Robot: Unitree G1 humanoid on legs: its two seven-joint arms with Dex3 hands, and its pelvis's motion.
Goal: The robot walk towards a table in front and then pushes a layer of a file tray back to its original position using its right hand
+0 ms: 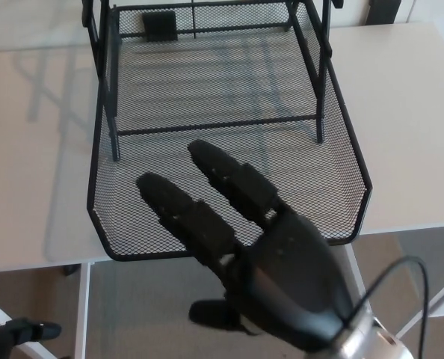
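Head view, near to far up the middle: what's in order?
Right robot hand with its fingers spread open → front rim of the pulled-out mesh tray layer → crossbar of the tray frame → black block at the tray's back.

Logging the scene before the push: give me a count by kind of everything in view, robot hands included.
Black wire-mesh file tray: 1
Pale beige flat-topped table on white legs: 1
Black robot right hand, fingers apart, over the pulled-out tray layer's front edge: 1
Black robot left hand, bottom left, partly in view: 1
Total: 4
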